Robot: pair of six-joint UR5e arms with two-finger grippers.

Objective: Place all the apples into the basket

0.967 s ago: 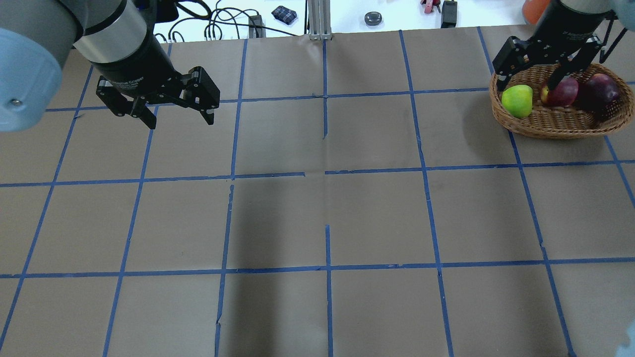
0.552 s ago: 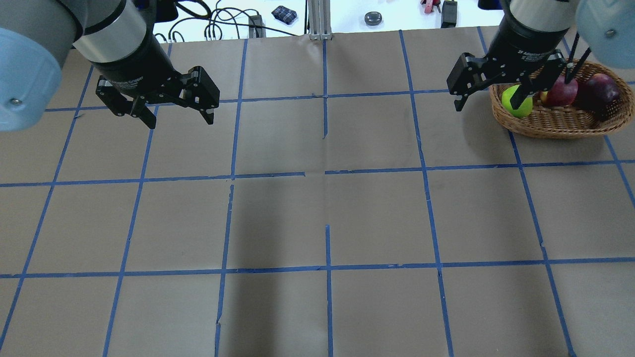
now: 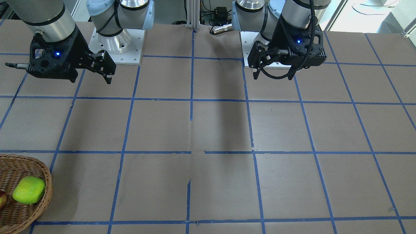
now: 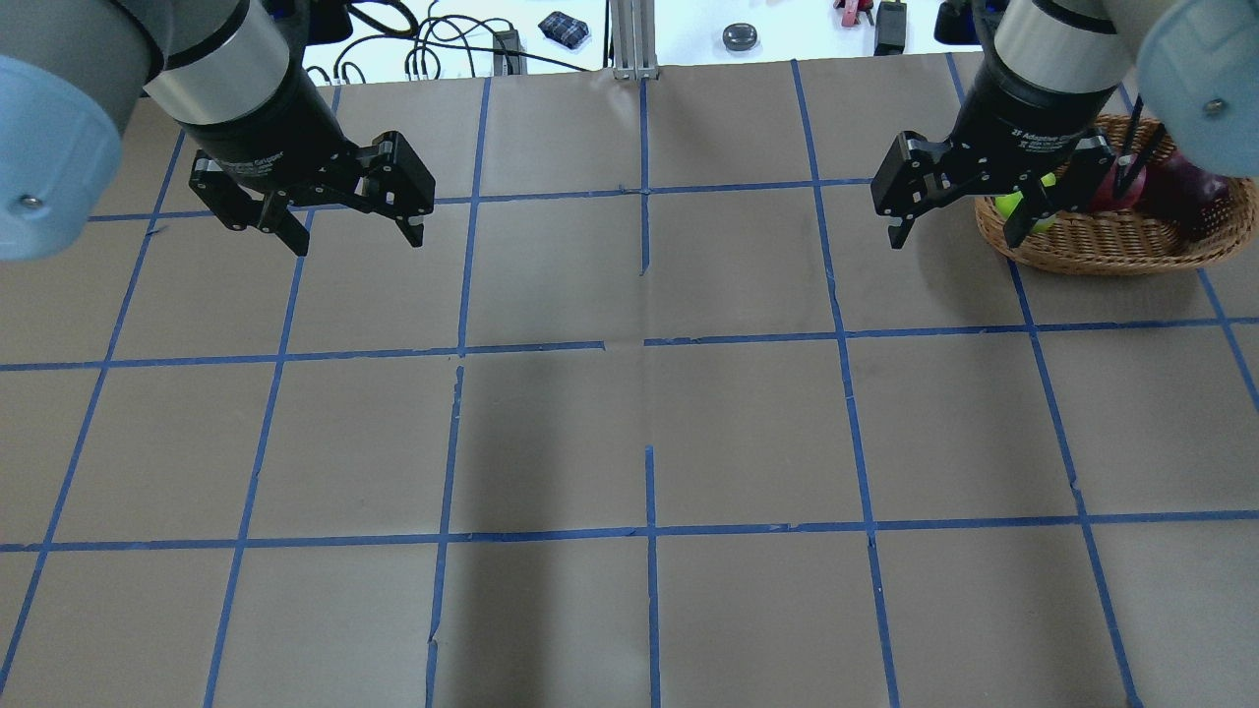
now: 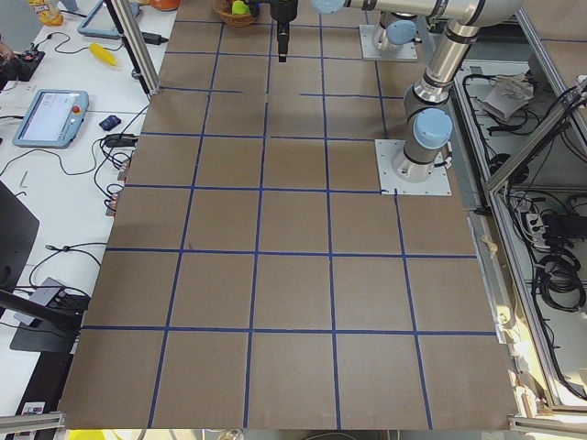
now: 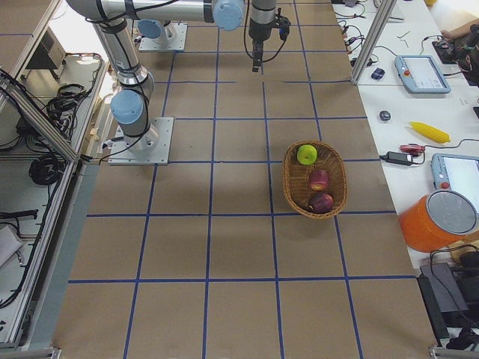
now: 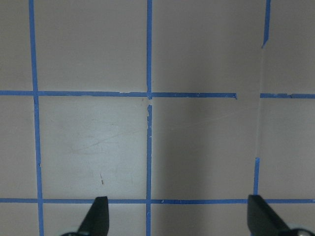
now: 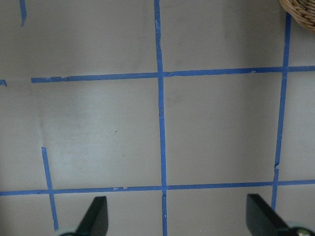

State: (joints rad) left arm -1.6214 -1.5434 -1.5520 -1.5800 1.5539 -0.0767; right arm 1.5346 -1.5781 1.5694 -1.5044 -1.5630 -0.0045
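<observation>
The wicker basket (image 6: 297, 196) stands at the table's far right and holds all three apples. They are the yellow-green apple (image 6: 307, 154) and two dark red apples (image 6: 319, 178) (image 6: 322, 202). In the overhead view my right gripper (image 4: 959, 232) is open and empty. It hangs just left of the basket (image 4: 1121, 244) and partly hides the green apple (image 4: 1004, 205). The basket's rim (image 8: 301, 11) shows in the right wrist view's top corner. My left gripper (image 4: 356, 239) is open and empty above the far left of the table.
The table is brown paper with a blue tape grid. Beyond its far edge are cables (image 4: 433, 44), a metal post (image 4: 634, 39) and small items. On the side bench stand an orange bucket (image 6: 438, 224) and a yellow object (image 6: 430, 132).
My right gripper has moved from over the basket to its left side, staying open and empty. The apples stay in the basket. The left arm has not moved.
</observation>
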